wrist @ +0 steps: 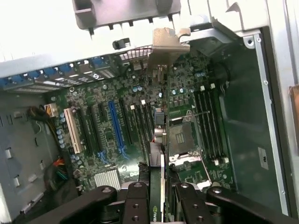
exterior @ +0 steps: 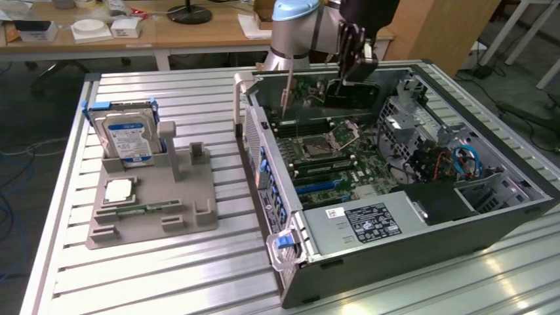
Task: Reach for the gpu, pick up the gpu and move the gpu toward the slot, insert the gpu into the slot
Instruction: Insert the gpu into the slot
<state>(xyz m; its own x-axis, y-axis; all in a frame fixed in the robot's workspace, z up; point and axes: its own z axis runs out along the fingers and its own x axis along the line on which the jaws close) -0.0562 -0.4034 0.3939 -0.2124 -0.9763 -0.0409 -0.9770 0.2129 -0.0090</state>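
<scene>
- My gripper (exterior: 355, 67) (wrist: 161, 187) is pinching the gpu (exterior: 337, 95) (wrist: 161, 154). One finger is pressing on each flat face, and the card is running edge-on between them in the wrist view.
- I am holding the gpu in the upper middle of the exterior view, above the far end of the open computer case (exterior: 437, 220) and clear of the boards below.
- The pale bracket (exterior: 289, 88) (wrist: 169, 42) is hanging at the end of the card toward the exterior view's left, near the case's rear wall.
- I am judging the card to be light, stiff and thin, so a modest squeeze should be carrying it without sag.
- It is probably fragile as well. The small parts on its green back and the contact edge are not places to be pressing.
- The best hold, I think, is across the two faces along the long edge opposite the contacts, near the middle so the card is not tipping.
- Below the card, the motherboard (exterior: 350, 161) is lying flat in the case, with the slot (exterior: 319, 188) (wrist: 117, 128) showing as a long blue strip. The slot is sitting well apart from the card, nearer the middle of the exterior view.
- Farther out at the exterior view's left, a hard drive (exterior: 130, 134) is standing in a grey holder (exterior: 149, 216) on the ribbed metal table (exterior: 175, 282).
</scene>
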